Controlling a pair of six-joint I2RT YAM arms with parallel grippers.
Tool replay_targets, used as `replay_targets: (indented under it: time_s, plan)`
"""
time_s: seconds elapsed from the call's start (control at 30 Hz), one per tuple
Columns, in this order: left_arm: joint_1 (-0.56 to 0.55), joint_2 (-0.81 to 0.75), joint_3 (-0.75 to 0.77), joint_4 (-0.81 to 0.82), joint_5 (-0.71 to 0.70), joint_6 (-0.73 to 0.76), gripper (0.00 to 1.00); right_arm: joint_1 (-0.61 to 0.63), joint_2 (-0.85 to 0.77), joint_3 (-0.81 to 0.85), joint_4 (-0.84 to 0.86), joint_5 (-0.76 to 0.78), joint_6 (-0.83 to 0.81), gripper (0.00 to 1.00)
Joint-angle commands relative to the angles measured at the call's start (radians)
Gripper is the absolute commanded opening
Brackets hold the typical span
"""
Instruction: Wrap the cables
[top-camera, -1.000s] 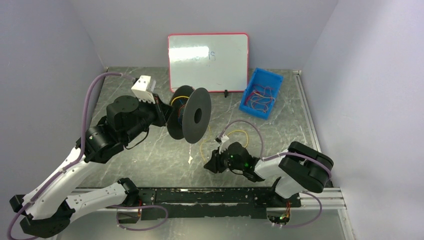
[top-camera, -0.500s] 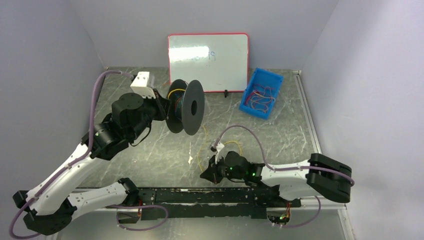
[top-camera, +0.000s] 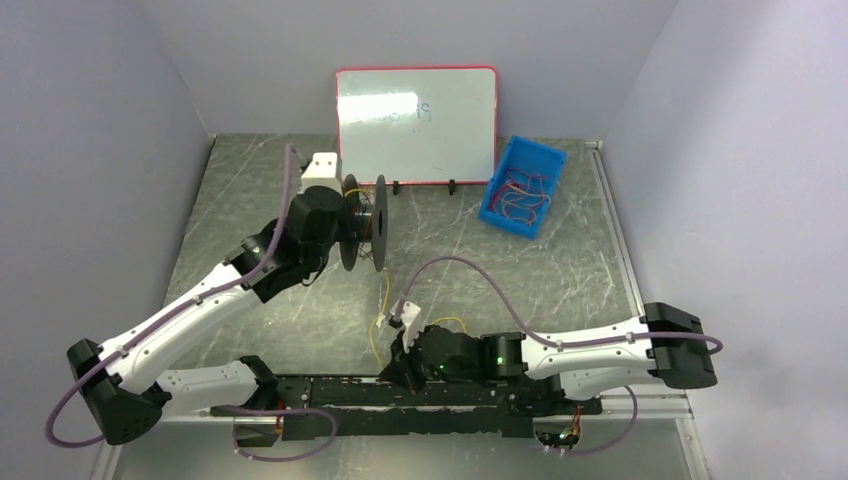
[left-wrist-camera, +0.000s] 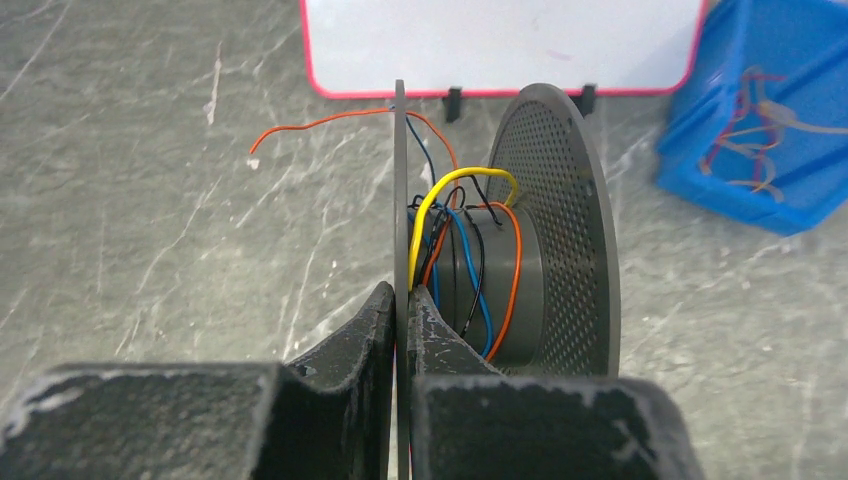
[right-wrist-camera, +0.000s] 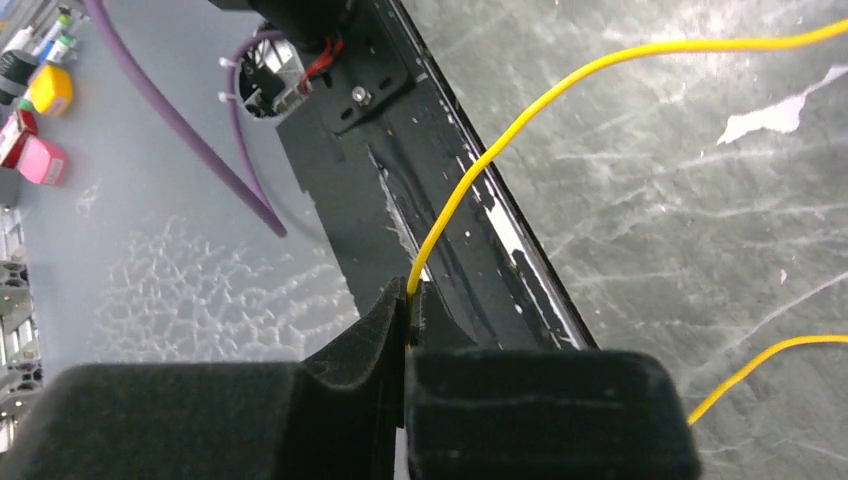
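A dark grey spool hangs edge-on above the table before the whiteboard. My left gripper is shut on its near flange. Yellow, blue, black and orange cables lie wound on the hub. A loose orange end sticks out to the left. From the spool a yellow cable drops to my right gripper at the table's near edge. In the right wrist view this gripper is shut on the yellow cable, which runs up and to the right over the table.
A white board with a red frame leans on the back wall. A blue bin with more thin cables sits at the back right. The black mounting rail runs along the near edge, under my right gripper.
My left arm has lowered the spool and turned it edge-on near the whiteboard. My right arm has slid left and nearer the rail, and its jaws have shut on the yellow cable.
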Motion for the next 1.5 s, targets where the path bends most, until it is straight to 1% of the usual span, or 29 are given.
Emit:
replay_targets:
  time_s: [0.0, 0.3, 0.53, 0.63, 0.77, 0.9, 1.07, 1.17, 1.3, 1.47]
  plan:
    - [0.007, 0.011, -0.031, 0.091, -0.076, -0.007, 0.07, 0.030, -0.012, 0.111, -0.156, 0.078, -0.049, 0.00]
    - [0.008, 0.039, -0.133, 0.071, -0.074, -0.037, 0.07, 0.036, -0.001, 0.324, -0.368, 0.189, -0.121, 0.00]
    - [0.001, 0.021, -0.188, 0.073, -0.049, -0.039, 0.07, 0.036, 0.057, 0.558, -0.570, 0.358, -0.212, 0.00]
    - [-0.011, 0.009, -0.211, 0.075, -0.054, -0.046, 0.07, 0.034, 0.072, 0.621, -0.606, 0.423, -0.255, 0.00]
    - [-0.030, -0.004, -0.234, 0.078, -0.059, -0.054, 0.07, 0.004, 0.090, 0.684, -0.618, 0.468, -0.316, 0.00]
    - [-0.058, -0.010, -0.249, 0.079, -0.067, -0.060, 0.07, -0.067, 0.109, 0.739, -0.633, 0.471, -0.363, 0.00]
    - [-0.098, -0.026, -0.269, 0.085, -0.074, -0.053, 0.07, -0.224, 0.133, 0.780, -0.626, 0.365, -0.422, 0.00]
    - [-0.118, -0.045, -0.282, 0.079, -0.074, -0.048, 0.07, -0.283, 0.167, 0.810, -0.636, 0.351, -0.466, 0.00]
    - [-0.144, -0.084, -0.306, 0.095, -0.037, -0.017, 0.07, -0.379, 0.189, 0.826, -0.609, 0.307, -0.521, 0.00]
    - [-0.165, -0.140, -0.299, 0.091, 0.038, 0.023, 0.07, -0.475, 0.231, 0.835, -0.567, 0.248, -0.568, 0.00]
